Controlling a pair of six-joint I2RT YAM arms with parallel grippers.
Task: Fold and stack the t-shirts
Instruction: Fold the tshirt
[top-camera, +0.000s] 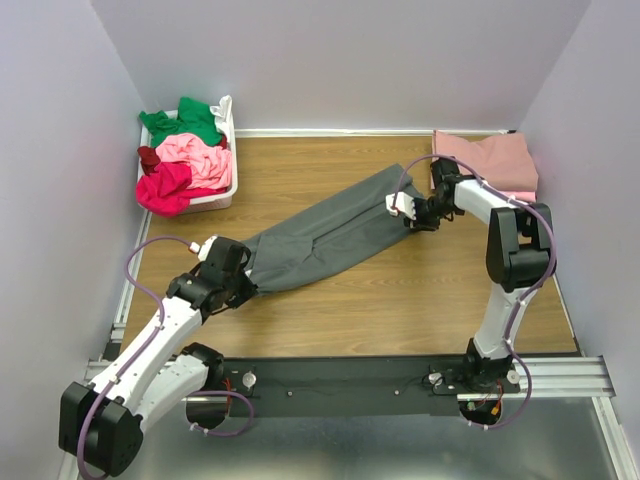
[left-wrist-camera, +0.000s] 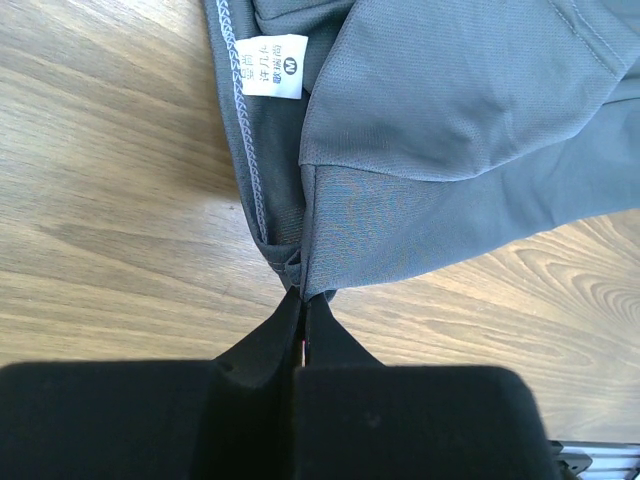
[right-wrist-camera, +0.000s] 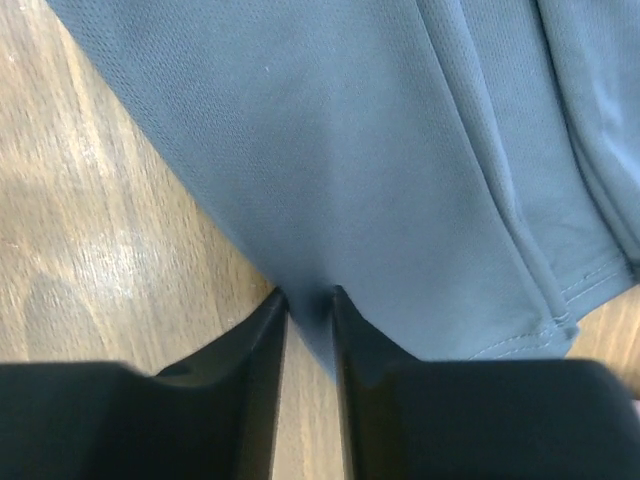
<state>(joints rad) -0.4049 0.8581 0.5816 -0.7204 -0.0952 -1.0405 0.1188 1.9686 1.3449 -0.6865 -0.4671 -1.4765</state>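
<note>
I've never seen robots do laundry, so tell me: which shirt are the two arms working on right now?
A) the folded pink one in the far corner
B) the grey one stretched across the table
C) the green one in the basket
B: the grey shirt is pinched at one end by the left fingers, and cloth of its other end sits between the right fingers.

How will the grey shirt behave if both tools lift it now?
Likely floppy: the grey shirt lies in soft folds and should sag between the left tool and right tool. Probably light, as the knit looks thin. The left pinch holds only a corner, so it may slip.
</note>
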